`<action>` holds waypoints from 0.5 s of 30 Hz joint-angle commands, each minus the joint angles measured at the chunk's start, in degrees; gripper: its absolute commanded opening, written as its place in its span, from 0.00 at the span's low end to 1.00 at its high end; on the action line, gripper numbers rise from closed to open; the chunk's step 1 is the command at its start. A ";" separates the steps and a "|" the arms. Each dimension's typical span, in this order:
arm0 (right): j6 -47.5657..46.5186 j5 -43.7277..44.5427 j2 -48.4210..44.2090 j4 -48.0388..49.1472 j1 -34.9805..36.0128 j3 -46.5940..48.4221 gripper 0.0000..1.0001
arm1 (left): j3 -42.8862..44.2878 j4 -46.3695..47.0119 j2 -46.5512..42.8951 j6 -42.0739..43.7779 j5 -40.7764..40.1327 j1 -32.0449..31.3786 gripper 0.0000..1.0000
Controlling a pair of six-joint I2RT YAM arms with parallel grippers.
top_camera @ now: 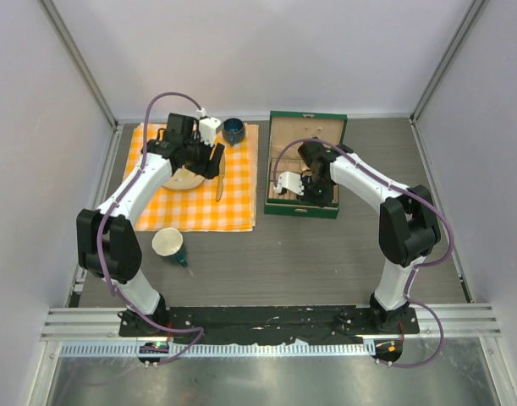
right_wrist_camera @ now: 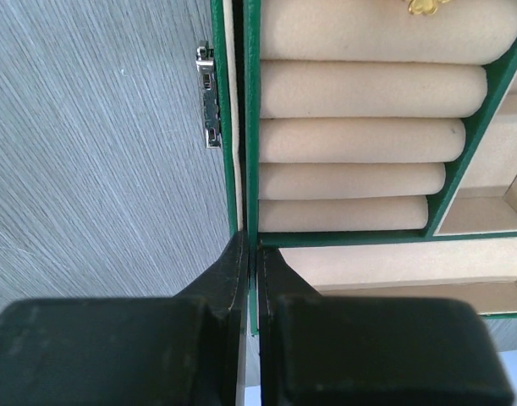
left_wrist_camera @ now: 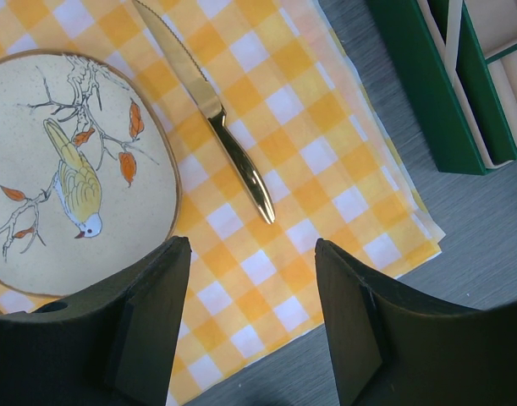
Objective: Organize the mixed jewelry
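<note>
The right gripper (right_wrist_camera: 251,254) is reaching down at the near side of the open green box (top_camera: 307,118). Its two fingers are pressed together and pinching the thin green wall of the beige-lined tray (right_wrist_camera: 465,144) sitting inside. That wall is running up between the fingertips, just inside the box's outer wall, where a small silver latch (right_wrist_camera: 207,93) is showing. Beside the pinched wall, a row of beige rolls (right_wrist_camera: 368,139) is filling one compartment. A small gold piece (right_wrist_camera: 427,6) of the jewelry is resting on the farthest roll, cut off by the top edge of the wrist view, so its kind cannot be told. In the overhead view any other jewelry is too small to make out. The left gripper (left_wrist_camera: 251,254) is hanging over the orange-and-white checked cloth (left_wrist_camera: 326,110), its jaws spread wide and gripping nothing. Below it, a round plate (left_wrist_camera: 72,169) painted with a yellow bird on a branch is lying on the cloth. A gold knife (left_wrist_camera: 233,144) is lying just to the right of the plate, not touching it. A dark blue bowl (top_camera: 233,129) is sitting at the cloth's far right corner. A pale cup (top_camera: 167,243) is sitting on the dark table (top_camera: 326,254) just off the cloth's near edge. The green box is standing on the table just to the right of the cloth.
</note>
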 commanded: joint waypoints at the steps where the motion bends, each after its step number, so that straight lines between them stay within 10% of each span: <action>1: 0.55 -3.34 1.11 6.23 0.24 0.29 0.04 | 1.04 0.53 -0.84 -0.31 0.96 0.35 0.65; 15: 0.55 -3.61 1.82 7.03 0.24 -0.06 0.18 | 1.13 0.35 -0.93 -0.31 1.05 0.44 0.65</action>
